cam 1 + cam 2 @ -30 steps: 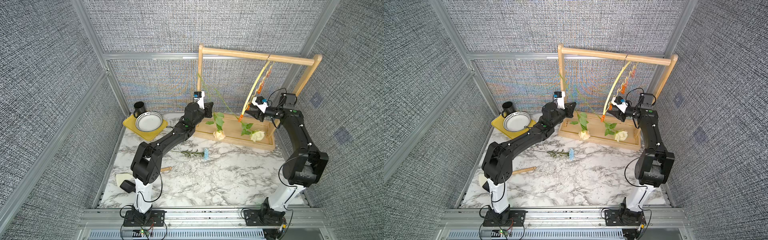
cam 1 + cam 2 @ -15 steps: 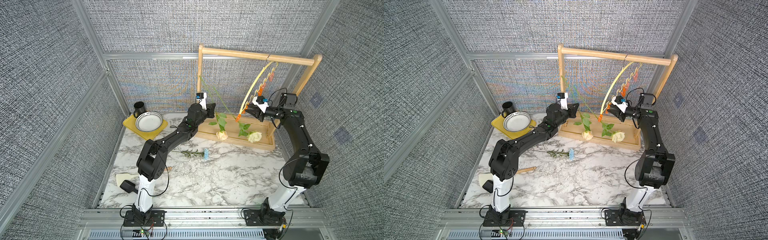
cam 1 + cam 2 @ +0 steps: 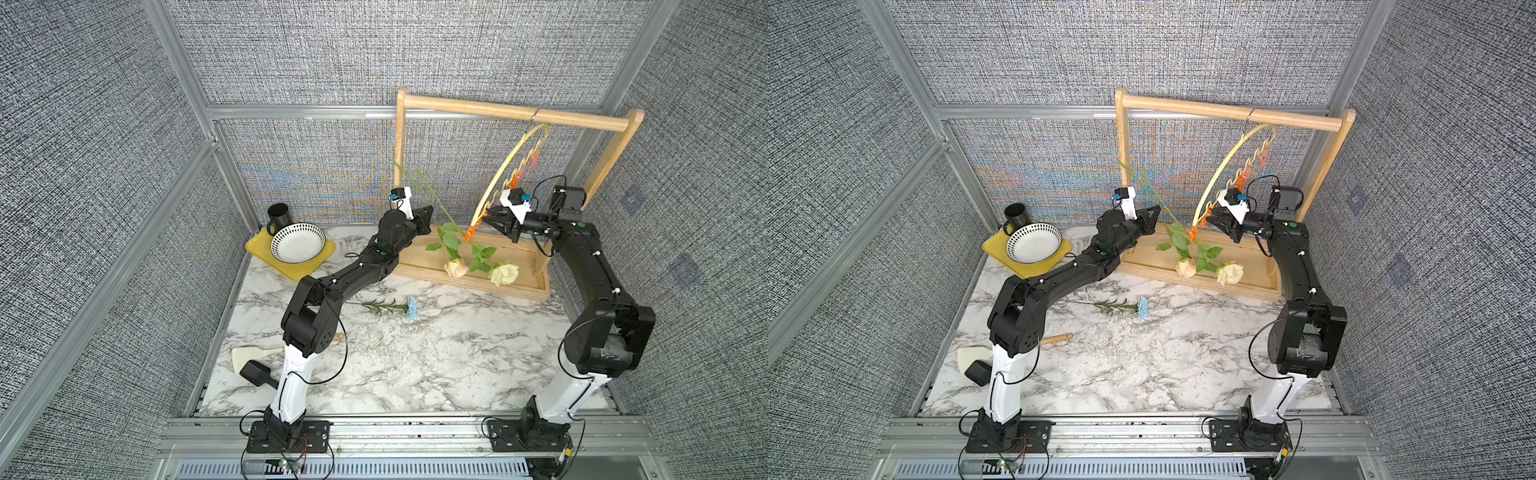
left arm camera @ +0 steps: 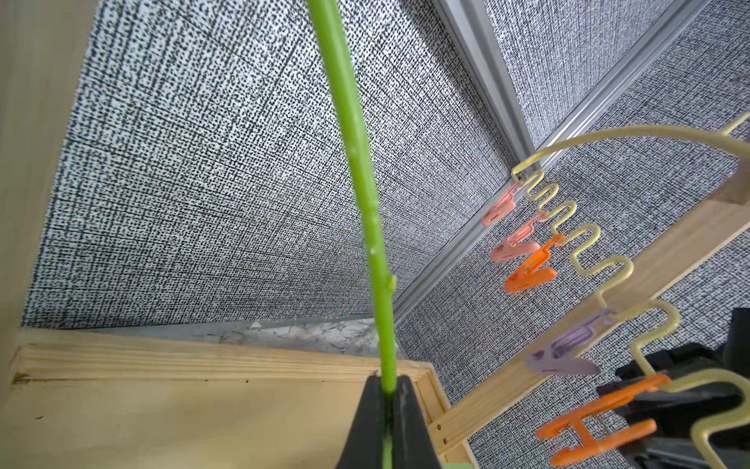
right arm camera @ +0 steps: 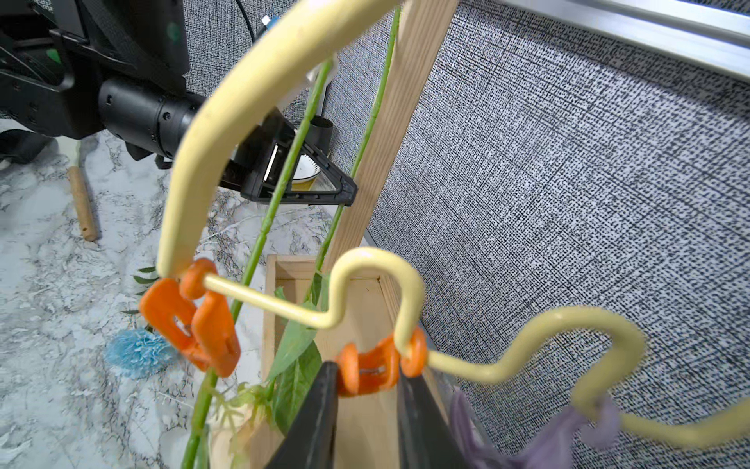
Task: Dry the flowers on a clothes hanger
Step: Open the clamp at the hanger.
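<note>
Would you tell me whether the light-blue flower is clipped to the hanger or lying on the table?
Lying on the table: the light-blue flower rests flat on its marble top, apart from the hanger.

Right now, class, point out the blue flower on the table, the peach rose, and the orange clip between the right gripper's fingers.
blue flower (image 3: 412,308): in a top view, on its frilly bloom.
peach rose (image 3: 456,268): in a top view, on the petals.
orange clip (image 5: 371,367): right wrist view, on its body between the rings.

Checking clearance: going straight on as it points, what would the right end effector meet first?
Probably the orange clip on the clothes hanger, between the jaws of the right end effector; contact is hard to judge.
</note>
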Controlling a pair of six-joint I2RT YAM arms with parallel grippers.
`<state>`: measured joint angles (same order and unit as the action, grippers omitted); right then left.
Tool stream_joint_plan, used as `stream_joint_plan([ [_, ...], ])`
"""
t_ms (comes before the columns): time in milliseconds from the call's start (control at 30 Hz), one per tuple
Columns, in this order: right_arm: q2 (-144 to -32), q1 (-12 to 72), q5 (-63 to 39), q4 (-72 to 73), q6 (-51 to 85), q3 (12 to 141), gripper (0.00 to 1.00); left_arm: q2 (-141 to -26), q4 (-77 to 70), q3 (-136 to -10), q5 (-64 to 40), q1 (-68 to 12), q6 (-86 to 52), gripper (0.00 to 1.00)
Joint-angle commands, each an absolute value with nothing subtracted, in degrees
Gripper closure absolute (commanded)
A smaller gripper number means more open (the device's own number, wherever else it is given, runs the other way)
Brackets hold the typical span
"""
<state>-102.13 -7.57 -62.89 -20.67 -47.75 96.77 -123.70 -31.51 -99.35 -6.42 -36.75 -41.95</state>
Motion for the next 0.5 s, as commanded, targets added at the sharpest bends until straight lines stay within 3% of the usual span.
stream_joint_plan([
  [0, -101.88, -6.9, -64.52, -20.04, -44.37, 96.18, 0.74, -124.54, -33.71, -100.92, -6.7, -36.78, -45.3, 0.98],
  [467, -101.75, -6.64, -65.43, -17.32, -37.55, 96.81, 0.79, -127.43, -33.69, -105.7, -9.29, -39.34, -49.58, 0.98],
])
